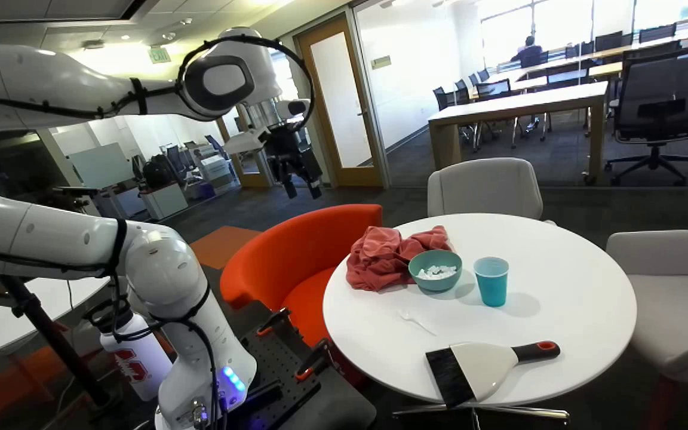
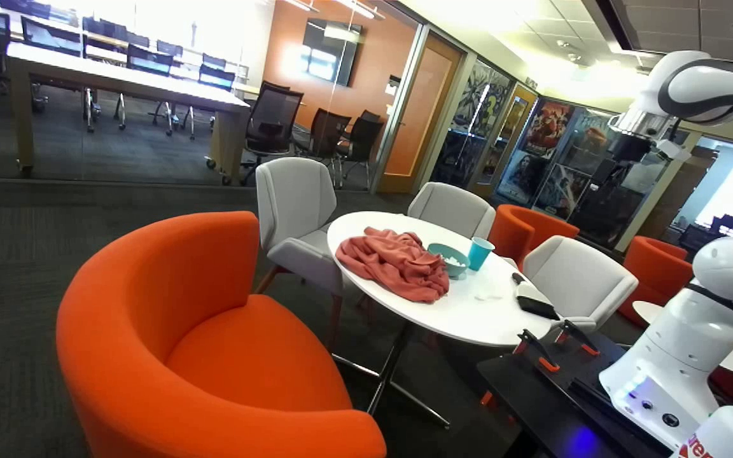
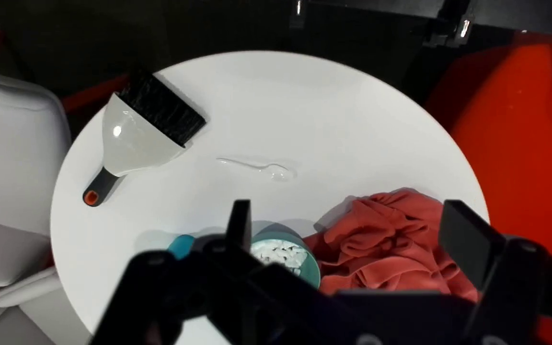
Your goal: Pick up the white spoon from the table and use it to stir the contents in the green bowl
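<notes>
The white spoon point(image 1: 417, 322) lies flat on the round white table point(image 1: 571, 286). It shows clearly in the wrist view point(image 3: 280, 172) and faintly in an exterior view point(image 2: 487, 297). The green bowl point(image 1: 439, 286) stands upright on the table and holds white pieces. In the wrist view the bowl point(image 3: 311, 268) is partly hidden behind the left finger. My gripper point(image 1: 303, 191) is high above the table, apart from everything on it. In the wrist view its fingers point(image 3: 347, 211) are wide apart with nothing between them.
A crumpled red cloth point(image 1: 380, 257) touches the bowl. A teal-blue cup point(image 1: 491, 283) stands on the bowl's other side. A wide brush point(image 1: 490, 367) with black bristles lies near the table edge. An orange chair point(image 1: 296, 257) and grey chairs point(image 1: 484, 188) surround the table.
</notes>
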